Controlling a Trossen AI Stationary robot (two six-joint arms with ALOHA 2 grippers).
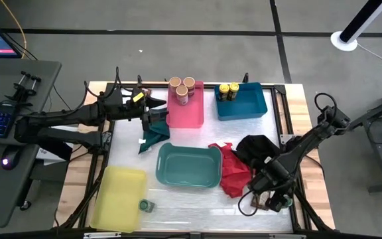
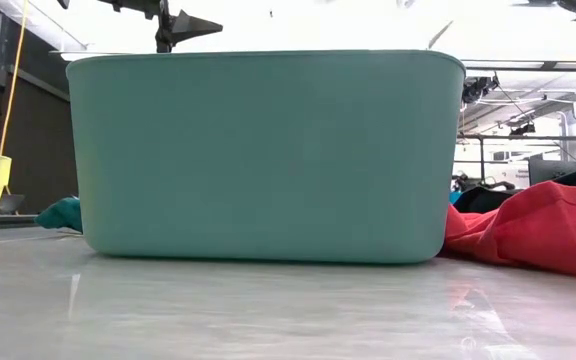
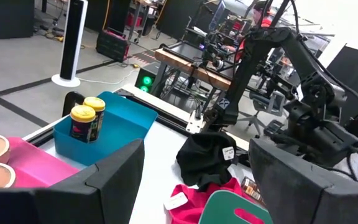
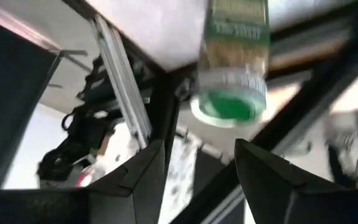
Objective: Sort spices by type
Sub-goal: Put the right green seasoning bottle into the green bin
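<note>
- The left arm reaches from the counter's left edge across toward the far middle, held high and nearly level; its left gripper (image 1: 156,119) hangs just beside the near left corner of the flat pink plastic bin (image 1: 194,114), over a crumpled dark green cloth (image 1: 152,137). In the left wrist view its two dark fingers (image 3: 114,180) stand wide apart with nothing between them.
- The right arm comes in from the right edge, bent at the elbow and angled down toward the near right corner; its right gripper (image 1: 268,197) sits there, in front of the red cloth (image 1: 233,171) and the black cloth (image 1: 257,147).
- The right wrist view shows its fingers (image 4: 143,171) spread, and a small green-lidded spice jar (image 4: 232,59) ahead of them, not touching them; where this jar rests I cannot tell.
- Three tan-lidded round jars (image 1: 182,89) stand together at the far end of the pink bin.
- Two yellow-lidded jars (image 1: 228,91) stand in the far left corner of the blue plastic bin (image 1: 247,106).
- Another small green-lidded jar (image 1: 145,206) lies at the near right corner of the yellow plastic bin (image 1: 115,192).
- The deep teal plastic bin (image 1: 188,166) sits in the middle of the counter, near the front.
</note>
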